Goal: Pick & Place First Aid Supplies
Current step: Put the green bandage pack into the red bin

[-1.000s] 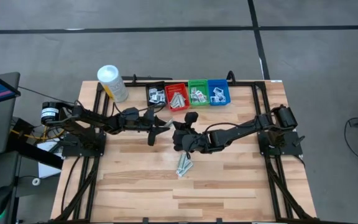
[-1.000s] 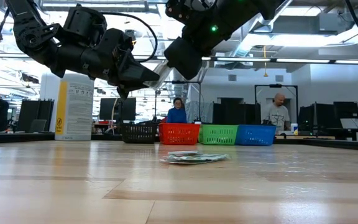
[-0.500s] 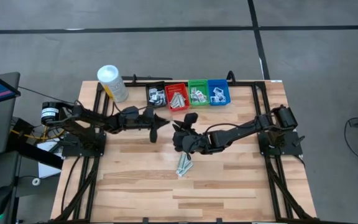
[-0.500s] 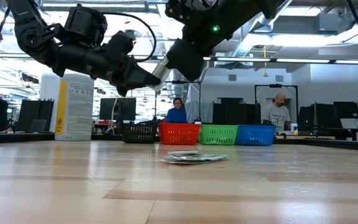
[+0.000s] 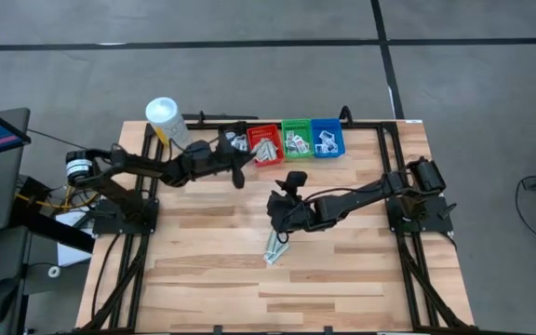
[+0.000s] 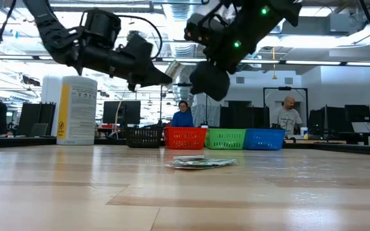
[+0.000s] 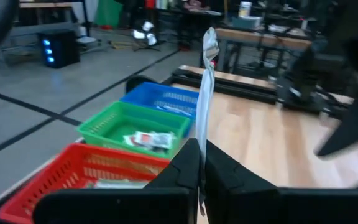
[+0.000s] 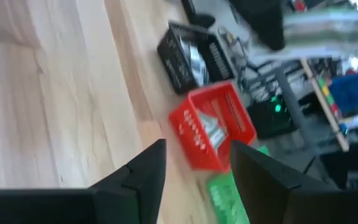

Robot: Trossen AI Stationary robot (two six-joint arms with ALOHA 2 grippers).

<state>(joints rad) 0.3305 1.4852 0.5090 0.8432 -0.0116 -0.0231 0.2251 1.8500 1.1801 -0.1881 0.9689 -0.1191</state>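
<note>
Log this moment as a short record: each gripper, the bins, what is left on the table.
left gripper: shut on a pale-green strip, near the red bin
right gripper: open, holding nothing, above mid-table
bins: black, red, green, blue, in a row at the far edge, all holding packets
loose packets: small pile on the table

A long pale-green wrapped strip (image 7: pixel 205 93) stands edge-on, pinched at its lower end between dark fingers (image 7: pixel 182 168), while a small heap of flat pale packets (image 5: pixel 275 247) lies mid-counter and more fill the coloured bins.
</note>
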